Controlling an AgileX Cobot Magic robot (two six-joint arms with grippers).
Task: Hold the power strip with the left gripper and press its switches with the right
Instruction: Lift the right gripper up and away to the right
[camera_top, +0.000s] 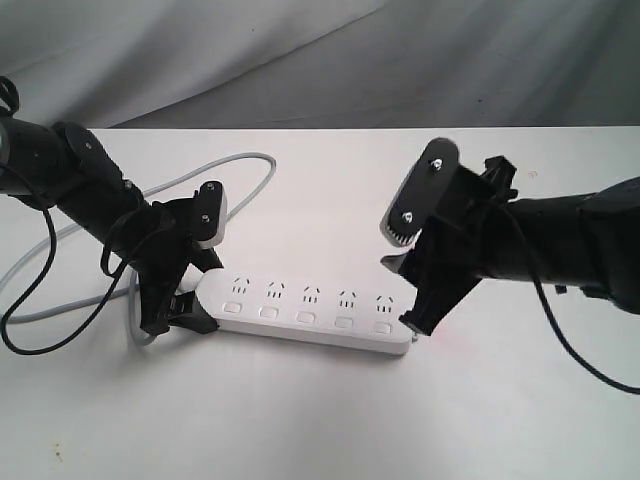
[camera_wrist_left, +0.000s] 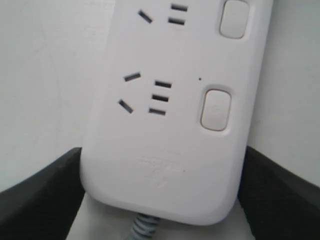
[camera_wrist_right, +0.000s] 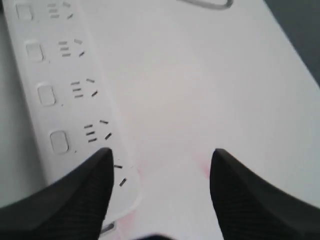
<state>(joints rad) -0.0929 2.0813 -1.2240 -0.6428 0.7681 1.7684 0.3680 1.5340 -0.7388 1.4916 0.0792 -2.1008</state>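
Power strip (camera_top: 305, 312) on table (camera_top: 300, 420); left tool (camera_top: 205, 280) straddles its left end, right tool (camera_top: 405, 280) above right end.

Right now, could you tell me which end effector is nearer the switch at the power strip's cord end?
Left. The left end effector clamps the power strip's cord end, beside that switch; the right end effector is at the strip's opposite end.

Free table (camera_top: 330, 420) before the power strip (camera_top: 305, 312)

White table (camera_top: 300, 420), grey backdrop (camera_top: 300, 50)
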